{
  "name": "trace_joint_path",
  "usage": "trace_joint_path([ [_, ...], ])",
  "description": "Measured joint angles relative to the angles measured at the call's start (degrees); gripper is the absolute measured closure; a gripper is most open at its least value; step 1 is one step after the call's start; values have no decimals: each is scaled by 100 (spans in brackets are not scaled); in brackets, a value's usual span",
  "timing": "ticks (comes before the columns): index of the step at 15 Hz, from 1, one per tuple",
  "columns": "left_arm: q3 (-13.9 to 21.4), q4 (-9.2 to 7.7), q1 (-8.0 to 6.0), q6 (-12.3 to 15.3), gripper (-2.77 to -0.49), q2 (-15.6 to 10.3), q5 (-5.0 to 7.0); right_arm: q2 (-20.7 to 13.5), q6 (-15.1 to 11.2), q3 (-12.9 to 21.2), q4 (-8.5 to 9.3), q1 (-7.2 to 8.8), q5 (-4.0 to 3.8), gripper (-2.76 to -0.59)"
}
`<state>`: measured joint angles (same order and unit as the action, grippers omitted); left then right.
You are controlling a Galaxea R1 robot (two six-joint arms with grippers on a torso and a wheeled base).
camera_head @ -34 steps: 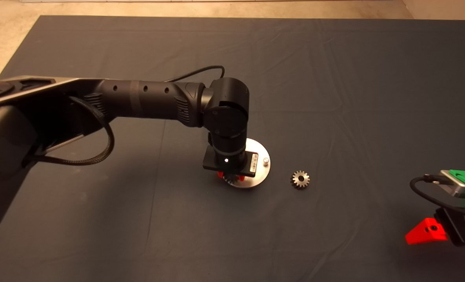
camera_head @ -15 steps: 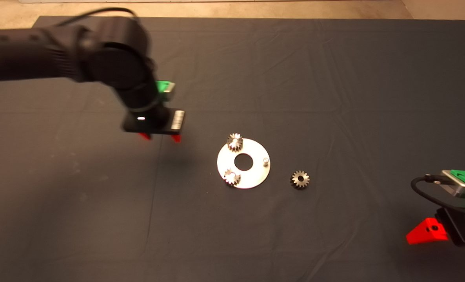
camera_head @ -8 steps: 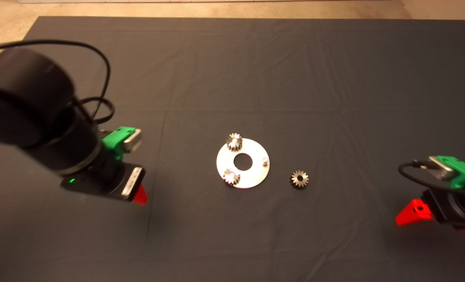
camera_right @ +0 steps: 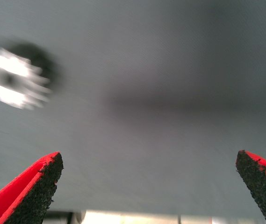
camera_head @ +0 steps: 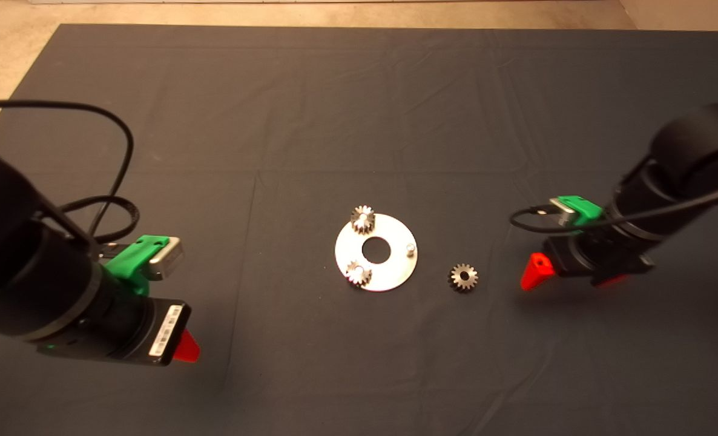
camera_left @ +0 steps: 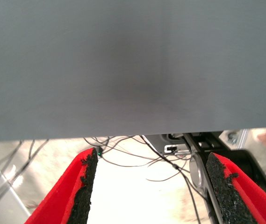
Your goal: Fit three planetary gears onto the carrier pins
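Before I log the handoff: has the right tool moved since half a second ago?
Yes. The right tool has come in from the mat's right edge toward the loose gear, which lies beside the disc.

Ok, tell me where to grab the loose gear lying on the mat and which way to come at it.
Best to grip the loose gear across its toothed rim, from straight above. It lies flat on the mat beside the disc, centre hole up, so only opposite teeth offer faces to pinch. The right pincer, open, hangs nearest; the left pincer sits far off.
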<state>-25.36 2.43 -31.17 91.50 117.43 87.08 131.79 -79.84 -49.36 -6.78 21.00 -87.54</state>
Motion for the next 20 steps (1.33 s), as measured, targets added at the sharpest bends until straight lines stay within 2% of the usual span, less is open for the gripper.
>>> trace_joint_path([
  [1, 9, 0, 0, 6, -160, -247, 17, 158, 66, -84, -41, -20, 28, -275],
  [2, 13, -1, 0, 15, -160, -387, 53, 240, 123, -164, -79, -37, 22, -275],
  [4, 39, -4, 0, 12, -160, -348, 50, 474, 221, -367, -171, -52, -36, -275],
  [5, 39, -1, -2, 11, -160, -308, 5, 547, 256, -395, -197, -52, -33, -275],
  [7, 39, -1, -2, 11, -160, -316, 7, 813, 386, -424, -229, -54, -10, -275],
  [12, 39, -1, -2, 11, -160, -321, 29, 903, 799, -391, -264, -54, -28, -275],
  [17, 41, -1, 0, 9, -160, -318, 32, 910, 1489, -119, -267, -104, -14, -275],
  [20, 41, -1, 0, 1, -160, -318, 29, 897, 2133, -98, -271, -117, -16, -275],
])
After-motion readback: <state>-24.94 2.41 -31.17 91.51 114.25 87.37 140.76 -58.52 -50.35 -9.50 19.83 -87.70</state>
